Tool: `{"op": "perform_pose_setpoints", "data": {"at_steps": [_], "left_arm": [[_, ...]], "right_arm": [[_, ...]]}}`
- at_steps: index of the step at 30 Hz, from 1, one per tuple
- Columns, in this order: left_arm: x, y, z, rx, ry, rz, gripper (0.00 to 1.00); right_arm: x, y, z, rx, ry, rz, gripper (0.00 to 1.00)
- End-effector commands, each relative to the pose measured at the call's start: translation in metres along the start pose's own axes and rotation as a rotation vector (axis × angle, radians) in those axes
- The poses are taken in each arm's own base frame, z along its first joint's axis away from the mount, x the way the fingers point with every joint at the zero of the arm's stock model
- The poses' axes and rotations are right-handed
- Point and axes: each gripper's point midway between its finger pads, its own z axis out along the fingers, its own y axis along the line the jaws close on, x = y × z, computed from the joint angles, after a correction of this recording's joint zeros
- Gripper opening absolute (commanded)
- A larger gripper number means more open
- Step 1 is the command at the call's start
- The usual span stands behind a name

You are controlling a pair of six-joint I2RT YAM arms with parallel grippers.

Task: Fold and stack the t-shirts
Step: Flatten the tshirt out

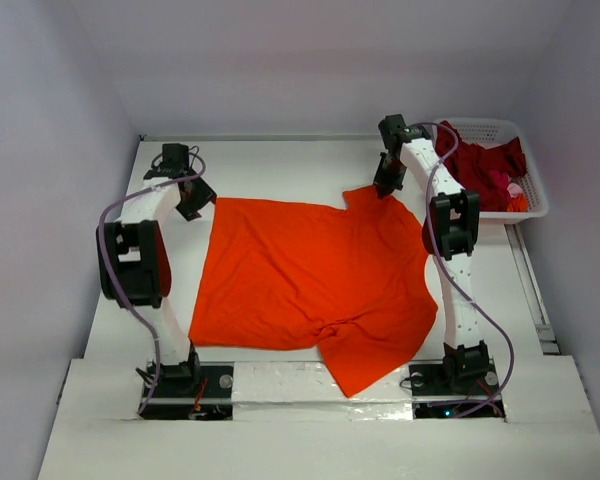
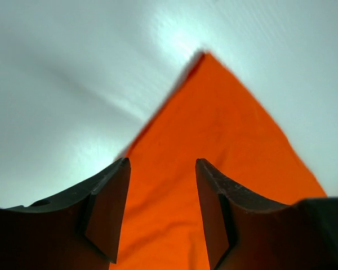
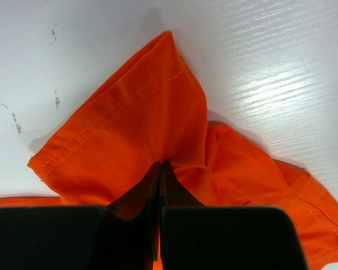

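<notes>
My right gripper (image 3: 159,167) was clamped shut on a sleeve of the orange t-shirt (image 1: 310,275). My left gripper (image 2: 162,164), fingers apart, hovered over its far left corner. The shirt lay spread between both arms, its long axis running left to right across the white table (image 1: 280,165), with the dark red t-shirts (image 1: 480,165) in the basket (image 1: 532,205) at far right.

Even, diffuse lighting from above was recorded in the top view; the white worktop (image 1: 280,165) was rendered bright. In the left wrist view the orange t-shirt (image 2: 214,146) was blurred, and a glare patch was noted beyond its corner. The right wrist view was found sharp: stitching was resolved, streaked glare noted at right, soft shadow under the fold.
</notes>
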Motion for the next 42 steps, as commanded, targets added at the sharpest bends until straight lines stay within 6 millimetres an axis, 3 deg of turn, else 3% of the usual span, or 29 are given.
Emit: {"op": "perform_pose_setpoints", "data": {"at_steps": [1,7,13,20,33,40,41,42], "left_arm": [[-0.061,-0.025,0.007,0.002,-0.166,-0.033,0.47],[-0.078,-0.041,0.041,0.013,-0.166,-0.036,0.45],[-0.068,-0.04,0.074,0.004,-0.103,-0.024,0.42],[-0.062,-0.031,0.081,-0.005,-0.083,-0.006,0.41],[-0.029,-0.045,0.09,0.099,0.077,-0.002,0.39],[-0.021,-0.04,0.095,0.086,0.116,0.007,0.37],[-0.02,-0.039,0.095,0.081,0.115,0.009,0.35],[-0.02,-0.038,0.096,0.077,0.115,0.007,0.25]], "right_arm": [[-0.015,0.014,-0.033,-0.067,-0.076,-0.02,0.0],[-0.014,0.014,-0.031,-0.069,-0.073,-0.023,0.0],[-0.014,0.017,-0.028,-0.077,-0.068,-0.014,0.0],[-0.015,0.02,-0.028,-0.09,-0.065,-0.008,0.0],[-0.015,0.02,-0.028,-0.09,-0.067,-0.008,0.0],[-0.015,0.021,-0.029,-0.094,-0.068,-0.007,0.0],[-0.016,0.021,-0.029,-0.095,-0.069,-0.007,0.0],[-0.016,0.021,-0.029,-0.096,-0.07,-0.007,0.0]]}}
